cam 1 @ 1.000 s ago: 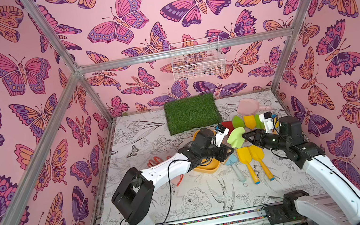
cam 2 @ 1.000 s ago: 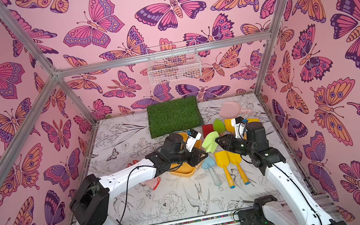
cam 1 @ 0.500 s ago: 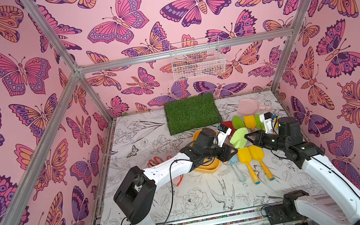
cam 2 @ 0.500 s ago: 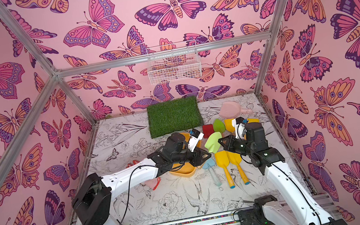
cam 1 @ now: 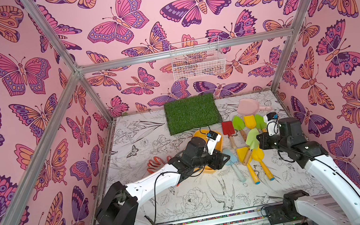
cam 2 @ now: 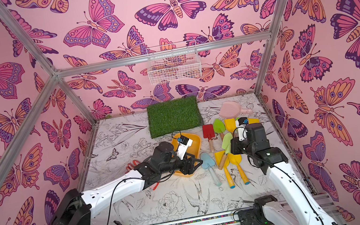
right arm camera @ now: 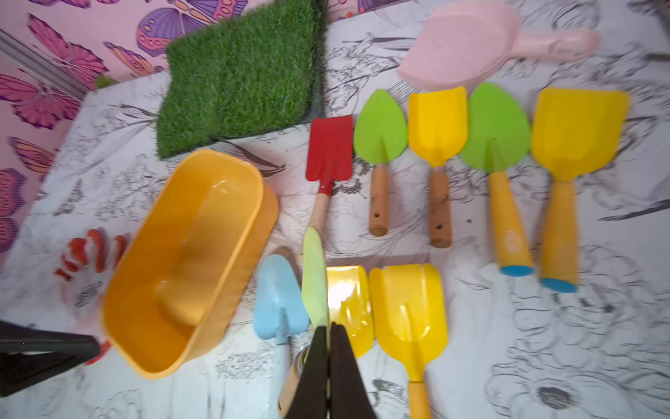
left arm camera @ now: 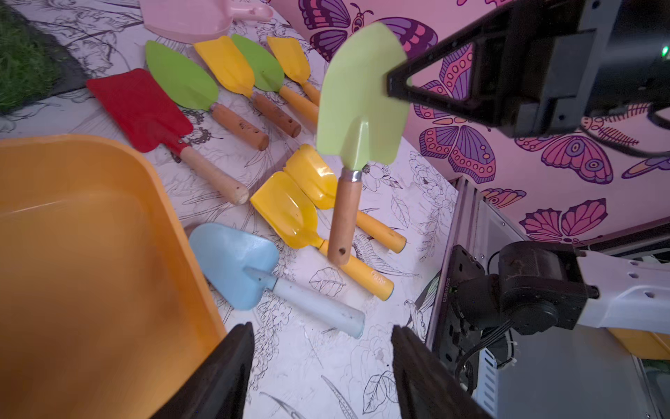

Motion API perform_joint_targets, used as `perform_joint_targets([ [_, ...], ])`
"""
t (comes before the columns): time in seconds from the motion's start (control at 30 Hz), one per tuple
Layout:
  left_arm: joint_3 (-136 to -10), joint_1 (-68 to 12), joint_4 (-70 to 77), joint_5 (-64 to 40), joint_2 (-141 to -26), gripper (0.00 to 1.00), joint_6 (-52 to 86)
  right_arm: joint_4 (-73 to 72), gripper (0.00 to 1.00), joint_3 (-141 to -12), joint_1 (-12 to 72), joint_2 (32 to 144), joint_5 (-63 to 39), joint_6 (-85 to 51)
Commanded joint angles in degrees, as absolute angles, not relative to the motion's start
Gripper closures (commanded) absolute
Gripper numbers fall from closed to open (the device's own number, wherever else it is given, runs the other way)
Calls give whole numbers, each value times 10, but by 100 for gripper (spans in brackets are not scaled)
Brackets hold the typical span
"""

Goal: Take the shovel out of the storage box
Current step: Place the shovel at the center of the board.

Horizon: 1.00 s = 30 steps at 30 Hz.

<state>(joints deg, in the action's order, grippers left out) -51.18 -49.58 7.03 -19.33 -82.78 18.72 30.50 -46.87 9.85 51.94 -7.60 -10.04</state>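
Note:
A light green shovel (cam 1: 252,138) (cam 2: 227,142) with a wooden handle hangs in the air above the yellow shovels, to the right of the storage box. My right gripper (cam 1: 259,141) (right arm camera: 329,326) is shut on the edge of its blade (left arm camera: 362,105) (right arm camera: 314,279). The storage box (cam 1: 197,138) (cam 2: 195,140) (right arm camera: 203,217), a shallow yellow tray, lies empty on the floor. My left gripper (cam 1: 226,158) (left arm camera: 322,326) stands open with nothing between its fingers, low by the box's near right corner (left arm camera: 90,235).
A pale blue shovel (cam 1: 228,154) (left arm camera: 232,261) lies just past the left gripper. Two yellow shovels (cam 1: 259,154) lie beneath the held one. A row of red, green and yellow shovels (cam 1: 228,128), a pink scoop (cam 1: 247,106), a grass mat (cam 1: 191,113), a glove (cam 1: 155,165) and a wire basket (cam 1: 197,61) surround them.
The right gripper has shut on the green shovel's blade. The left gripper has opened and let go of it. The shovel has moved right, away from the box.

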Motion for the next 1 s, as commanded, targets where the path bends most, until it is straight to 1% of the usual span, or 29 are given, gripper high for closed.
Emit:
perform_joint_targets([
  [0.0, -481, -484, 46, -167, -788, 34, 190, 381, 100, -533, 99, 542, 47, -4],
  [0.13, -450, -481, 19, -144, -741, 35, 188, 440, 100, -582, 82, 586, 112, 62],
  [0.23, -431, -482, 12, -146, -700, 35, 189, 502, 100, -628, 42, 632, 92, 90],
  [0.37, -418, -482, -2, -131, -672, 36, 187, 596, 100, -683, 30, 692, 82, 150],
  [0.5, -421, -481, -8, -139, -674, 36, 186, 633, 100, -701, 23, 737, 36, 182],
  [0.6, -425, -481, -8, -156, -685, 36, 188, 662, 100, -701, 22, 778, 33, 196],
  [0.8, -436, -481, -8, -170, -702, 37, 188, 629, 100, -675, 20, 826, 35, 193],
  [0.97, -436, -481, -11, -160, -708, 37, 182, 582, 100, -647, 2, 874, -1, 192],
])
